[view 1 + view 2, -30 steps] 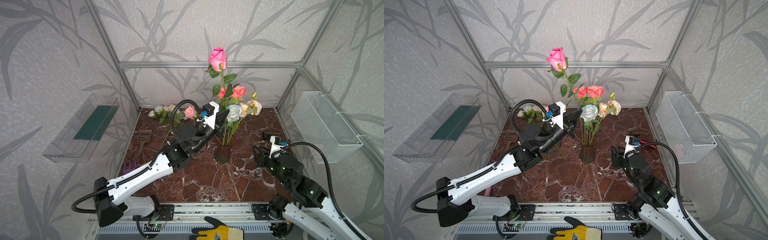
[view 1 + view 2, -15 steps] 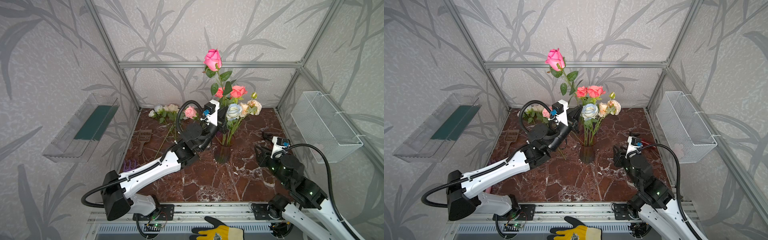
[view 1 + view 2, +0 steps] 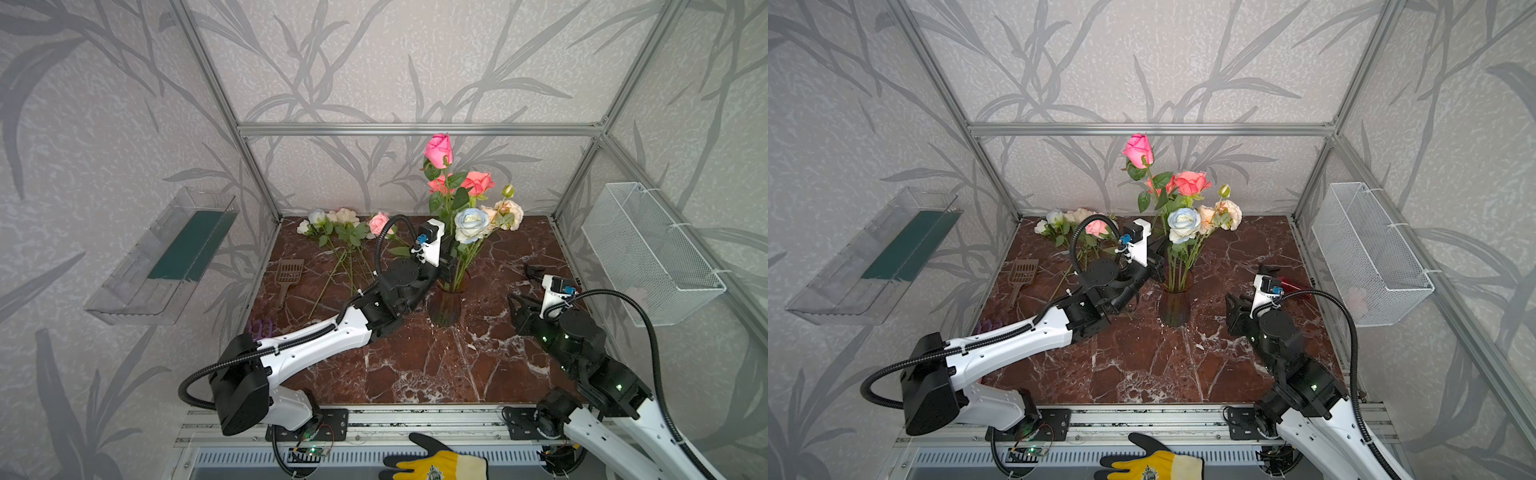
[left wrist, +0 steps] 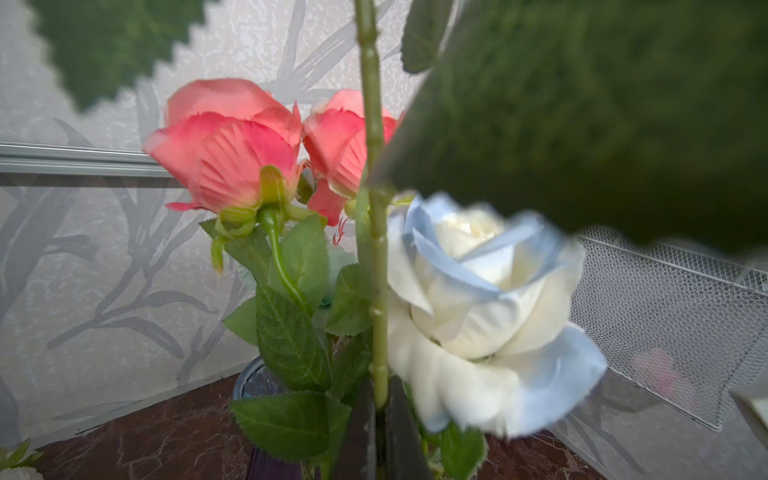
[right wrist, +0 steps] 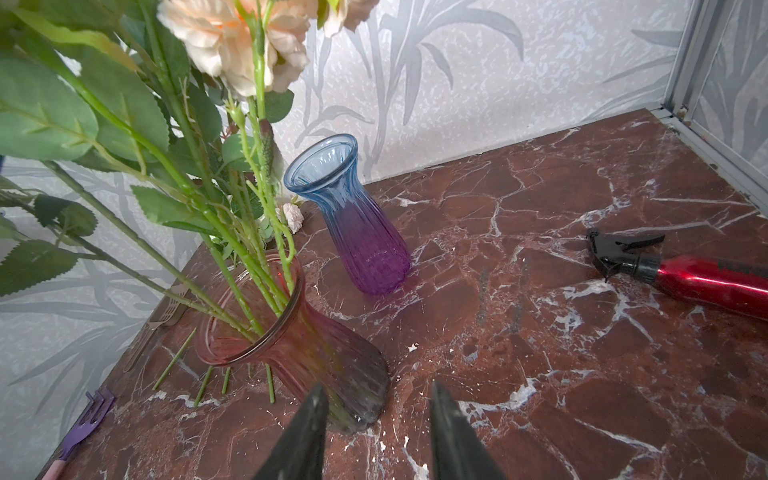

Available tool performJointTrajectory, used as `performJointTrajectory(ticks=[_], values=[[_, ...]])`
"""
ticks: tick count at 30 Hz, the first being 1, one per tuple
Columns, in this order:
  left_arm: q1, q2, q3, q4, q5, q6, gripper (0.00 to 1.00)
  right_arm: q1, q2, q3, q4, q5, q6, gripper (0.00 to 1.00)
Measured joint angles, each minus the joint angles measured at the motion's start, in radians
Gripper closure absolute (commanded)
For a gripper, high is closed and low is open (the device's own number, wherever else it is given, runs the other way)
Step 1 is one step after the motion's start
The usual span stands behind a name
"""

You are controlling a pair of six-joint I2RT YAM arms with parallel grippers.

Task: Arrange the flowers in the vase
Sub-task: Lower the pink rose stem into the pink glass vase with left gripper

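Just above the mouth of the vase [image 3: 446,305], the left gripper [image 4: 376,419] is pinching the thin green stem [image 4: 374,270] of a pink rose [image 3: 438,149]. Its dark fingers are pressing together on a bare stretch below the leaves, so the head is standing high over the flowers already in the vase: a pale blue rose [image 3: 471,224], two coral heads [image 4: 232,145] and a peach cluster [image 5: 232,41]. Whether the stem's lower end is entering the mouth is hidden behind the gripper. Beside the vase's base on the other side, the right gripper [image 5: 376,405] is waiting with its jaws spread and nothing between them. More loose roses [image 3: 345,232] are lying on the table [image 3: 415,365] beyond the vase, toward the back left corner. These look like fabric-and-plastic flowers, so each is probably very light, with a springy stem that is top-heavy once lifted and likely to swing in a narrow pinch. A hold on bare stem, low enough to steer the tip, seems best, since heads and leaves would crush or slip. Being glass and loaded with leaning stems, the vase may be tipping easily under a sideways push.
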Motion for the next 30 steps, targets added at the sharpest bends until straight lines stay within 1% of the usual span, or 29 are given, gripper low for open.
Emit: performJointTrajectory(ticks=[14, 15, 20, 24, 30], values=[[-0.013, 0.027, -0.038, -0.035, 0.026, -0.063, 1.00, -0.005, 0.000, -0.033, 0.013, -0.010, 0.008, 0.59], [-0.016, 0.027, -0.044, -0.037, 0.027, -0.064, 0.98, -0.005, -0.001, -0.036, 0.013, -0.010, 0.008, 0.59], [-0.023, 0.026, -0.069, -0.050, 0.030, -0.067, 0.78, -0.006, -0.006, -0.043, 0.014, -0.017, 0.011, 0.59], [-0.027, 0.019, -0.082, -0.087, 0.031, -0.066, 0.74, -0.006, -0.008, -0.044, 0.026, -0.019, 0.011, 0.59], [-0.031, -0.014, -0.070, -0.157, 0.034, -0.043, 0.54, -0.006, 0.003, -0.044, 0.042, -0.035, 0.012, 0.58]])
